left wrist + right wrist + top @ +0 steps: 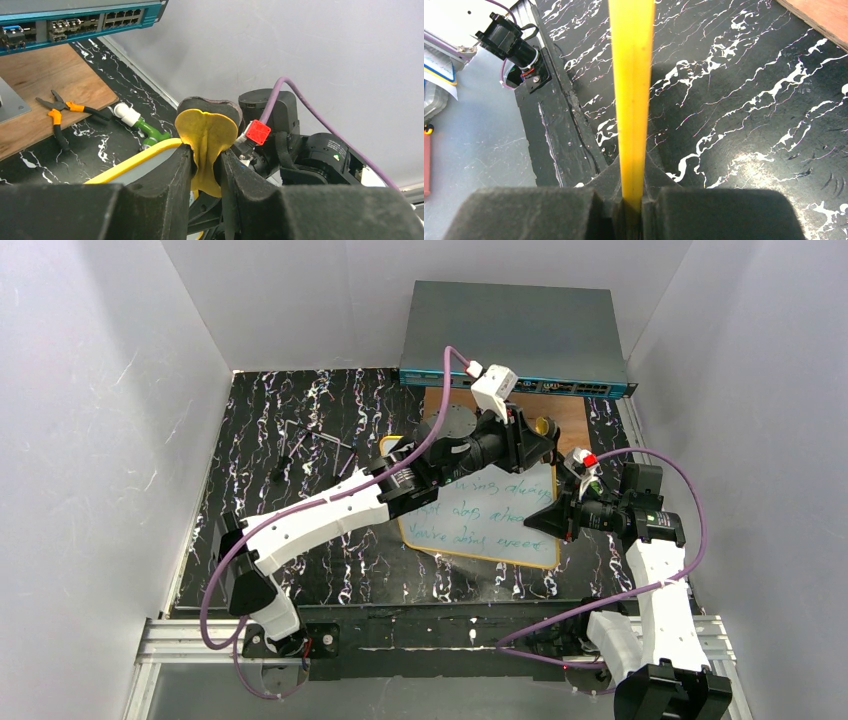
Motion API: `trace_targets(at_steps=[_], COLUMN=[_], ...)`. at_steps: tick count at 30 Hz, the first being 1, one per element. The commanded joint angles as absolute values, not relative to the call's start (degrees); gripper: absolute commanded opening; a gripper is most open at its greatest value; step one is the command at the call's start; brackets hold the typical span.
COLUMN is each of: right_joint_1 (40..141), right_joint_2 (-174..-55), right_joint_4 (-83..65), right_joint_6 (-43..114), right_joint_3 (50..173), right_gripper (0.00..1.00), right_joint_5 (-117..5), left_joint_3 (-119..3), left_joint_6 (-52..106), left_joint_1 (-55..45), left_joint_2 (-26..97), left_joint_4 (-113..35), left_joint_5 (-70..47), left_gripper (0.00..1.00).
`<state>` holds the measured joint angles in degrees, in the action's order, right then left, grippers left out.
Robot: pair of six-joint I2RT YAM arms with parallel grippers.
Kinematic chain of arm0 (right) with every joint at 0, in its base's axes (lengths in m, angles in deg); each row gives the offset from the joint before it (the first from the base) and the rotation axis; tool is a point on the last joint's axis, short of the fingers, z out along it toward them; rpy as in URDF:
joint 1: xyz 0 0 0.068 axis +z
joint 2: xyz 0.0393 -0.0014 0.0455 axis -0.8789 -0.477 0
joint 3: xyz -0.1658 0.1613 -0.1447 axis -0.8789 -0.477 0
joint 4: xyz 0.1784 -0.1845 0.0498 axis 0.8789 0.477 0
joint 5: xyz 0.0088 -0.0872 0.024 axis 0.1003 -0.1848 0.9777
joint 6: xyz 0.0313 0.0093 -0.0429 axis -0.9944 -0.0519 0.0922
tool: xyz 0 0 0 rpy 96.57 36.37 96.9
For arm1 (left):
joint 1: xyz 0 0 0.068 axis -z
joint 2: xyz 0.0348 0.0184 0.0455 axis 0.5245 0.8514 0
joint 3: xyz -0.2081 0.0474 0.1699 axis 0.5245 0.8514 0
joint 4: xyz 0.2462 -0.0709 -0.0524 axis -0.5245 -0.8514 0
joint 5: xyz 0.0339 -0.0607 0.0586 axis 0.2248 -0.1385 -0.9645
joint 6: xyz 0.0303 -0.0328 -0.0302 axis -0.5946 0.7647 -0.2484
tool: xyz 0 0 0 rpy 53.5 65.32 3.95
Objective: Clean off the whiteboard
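Note:
The whiteboard [497, 522] is held up above the table, white with a yellow rim and green handwritten lines across it. My right gripper [553, 518] is shut on its right edge; in the right wrist view the yellow rim [631, 100] runs edge-on out of the closed right gripper [632, 197]. My left gripper [535, 436] hovers over the board's far right corner, shut on a yellow eraser pad with a dark backing [206, 125]. In the left wrist view the left gripper [205, 152] pinches the pad, and the board's yellow rim [135, 159] shows just beneath.
A blue-fronted network switch [515, 335] stands at the back. A brown wooden board [560, 410] in front of it carries orange-handled pliers [62, 112]. A green pipe fitting with a white end [145, 127] lies near the whiteboard's far corner. Small metal tools [310, 445] lie at left.

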<state>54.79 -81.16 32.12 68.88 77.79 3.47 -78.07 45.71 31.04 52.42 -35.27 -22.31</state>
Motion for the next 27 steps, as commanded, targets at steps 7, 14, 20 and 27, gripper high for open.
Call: trace_targets(at_steps=[7, 14, 20, 27], right_joint_1=[54.7, 54.8, 54.9, 54.8], right_joint_2=[-80.2, -80.3, -80.5, -80.7], right_joint_4=[29.2, 29.2, 29.2, 29.2], right_joint_6=[69.8, 69.8, 69.8, 69.8], right_joint_3=[78.4, 78.4, 78.4, 78.3], right_gripper=[0.01, 0.01, 0.01, 0.01], right_joint_5=[8.9, 8.9, 8.9, 8.7], left_joint_3=[-78.6, -79.0, -75.3, -72.8], left_joint_6=[46.3, 46.4, 49.6, 51.7], left_joint_1=[30.6, 30.6, 30.6, 32.0], left_joint_2=[54.8, 56.9, 56.5, 55.9], left_joint_4=[-31.3, -31.8, -30.7, -31.9], left_joint_5=[-24.7, -26.5, -24.8, -24.1], left_gripper=[0.0, 0.0, 0.0, 0.0])
